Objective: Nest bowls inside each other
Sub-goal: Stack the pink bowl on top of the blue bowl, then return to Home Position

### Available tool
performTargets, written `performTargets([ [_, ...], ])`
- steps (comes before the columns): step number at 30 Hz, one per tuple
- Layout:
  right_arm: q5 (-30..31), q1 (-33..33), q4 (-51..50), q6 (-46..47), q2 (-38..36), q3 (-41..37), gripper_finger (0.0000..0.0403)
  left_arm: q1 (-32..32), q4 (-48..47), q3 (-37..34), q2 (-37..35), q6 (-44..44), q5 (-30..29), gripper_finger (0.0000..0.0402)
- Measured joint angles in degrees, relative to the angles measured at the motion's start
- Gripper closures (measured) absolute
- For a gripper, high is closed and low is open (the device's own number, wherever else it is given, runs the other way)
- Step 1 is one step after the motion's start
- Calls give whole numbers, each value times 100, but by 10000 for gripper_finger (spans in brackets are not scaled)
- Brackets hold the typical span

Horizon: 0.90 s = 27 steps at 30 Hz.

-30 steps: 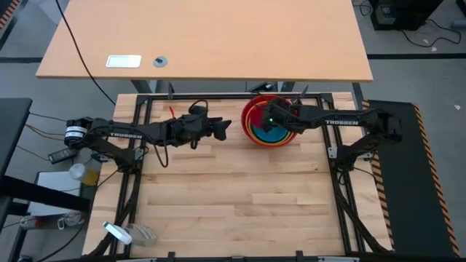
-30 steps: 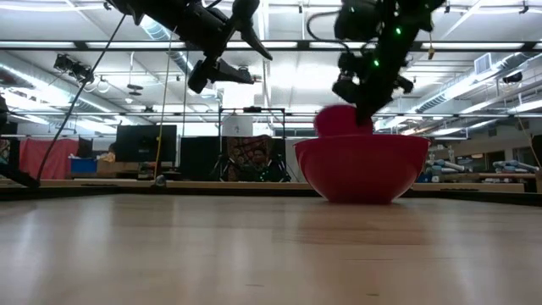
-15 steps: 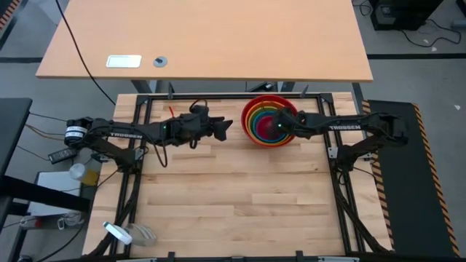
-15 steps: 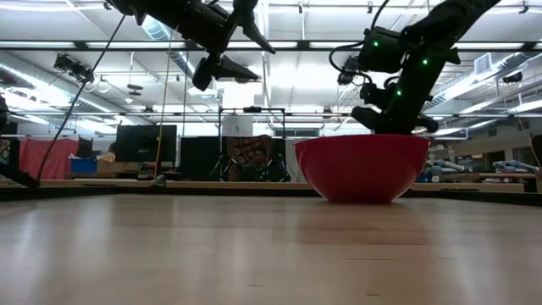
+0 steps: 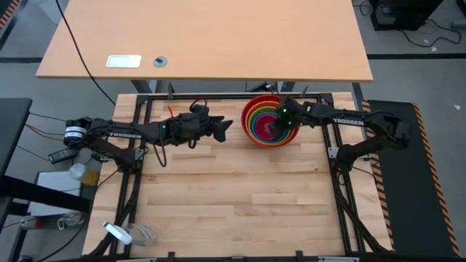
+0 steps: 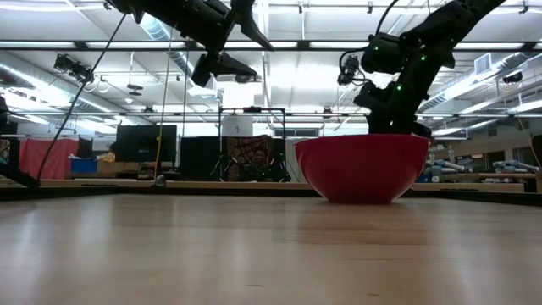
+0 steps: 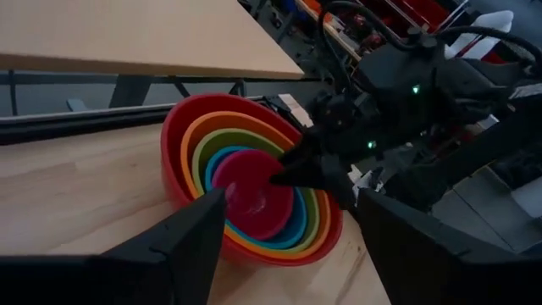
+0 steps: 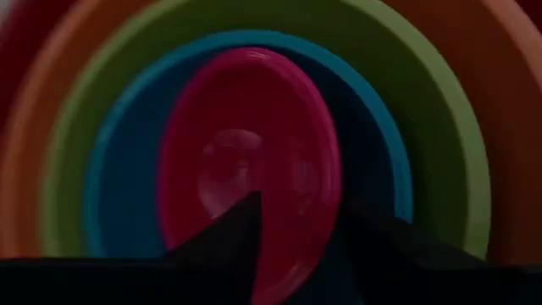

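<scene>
Five bowls sit nested at the table's far right: red (image 5: pixel 246 120) outermost, then orange (image 7: pixel 201 127), green (image 7: pixel 206 146), blue (image 8: pixel 127 169) and the small magenta bowl (image 7: pixel 250 191) innermost, slightly tilted. My right gripper (image 8: pixel 296 212) reaches steeply down into the stack from the right, open. One finger is inside the magenta bowl and the other is outside it, over the blue bowl. In the low view the red bowl (image 6: pixel 362 169) hides the fingertips. My left gripper (image 5: pixel 227 129) hovers open, above the table, left of the stack. My right gripper's fingers straddle the magenta bowl's rim (image 8: pixel 332 199) on the side toward the arm. The inner finger (image 8: pixel 241 224) stands off the wall. Whether the outer finger (image 8: pixel 373 237) touches the rim, I cannot tell. The bowl rests in the blue bowl.
A black frame rail (image 5: pixel 218 96) runs along the table's far edge just behind the bowls. Beyond it stands a light wooden desk (image 5: pixel 204 36). The near half of the table (image 5: pixel 233 196) is bare wood.
My right gripper has come down with the magenta bowl from above the red bowl's rim and tipped less steeply. The magenta bowl has sunk from above the stack into the blue bowl and now sits there.
</scene>
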Motion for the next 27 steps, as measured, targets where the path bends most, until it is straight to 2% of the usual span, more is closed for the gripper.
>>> performTargets([
  [2, -232, -97, -73, 21, -154, 12, 219, 0, -35, -2, -108, 28, 26, 131],
  [5, -243, -137, -371, 19, -558, 13, 186, -3, -416, -2, -455, 170, 40, 131],
  [10, 280, 70, -476, -2, -1756, -162, 162, -81, -692, -397, -1384, 641, 45, 148],
  [14, 450, 317, -76, 220, -2856, -667, 164, 17, -489, -1216, -2218, 639, -18, 174],
  [22, 390, 694, 776, 591, -4772, -1639, 194, 227, 940, -2811, -3828, 555, -24, 220],
  [27, 103, 798, 939, 372, -5788, -1905, 214, 276, 993, -3447, -4664, 579, -29, 247],
])
